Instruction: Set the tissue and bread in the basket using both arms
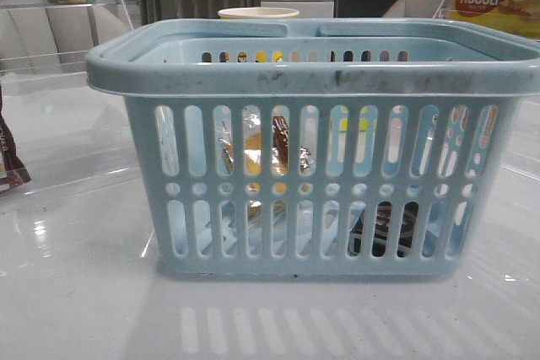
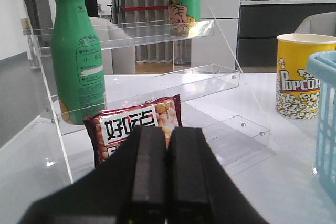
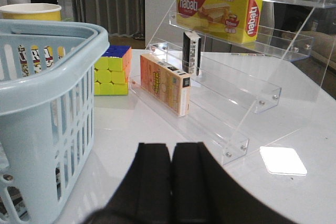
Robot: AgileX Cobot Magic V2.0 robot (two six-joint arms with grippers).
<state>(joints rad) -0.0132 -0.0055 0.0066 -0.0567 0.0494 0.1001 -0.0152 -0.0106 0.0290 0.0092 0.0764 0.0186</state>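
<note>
The pale blue basket (image 1: pixel 312 82) stands in the middle of the front view, close to the camera. Through its slots I see the wrapped golden-brown bread (image 1: pixel 257 153) inside at the left and the dark tissue pack (image 1: pixel 384 229) low inside at the right. The basket's edge also shows in the left wrist view (image 2: pixel 325 108) and the right wrist view (image 3: pixel 47 93). My left gripper (image 2: pixel 168 135) is shut and empty, left of the basket. My right gripper (image 3: pixel 171 150) is shut and empty, right of the basket. Neither gripper shows in the front view.
A clear acrylic shelf (image 2: pixel 157 85) at the left holds green bottles (image 2: pixel 76 51), with a maroon-brown snack packet (image 2: pixel 139 121) before it. A popcorn cup (image 2: pixel 296 77) stands behind the basket. At the right, a clear shelf (image 3: pixel 226 87) holds a yellow nabati box (image 3: pixel 218 9) and an orange box (image 3: pixel 165 82), with a cube (image 3: pixel 113 69) on the table beside it.
</note>
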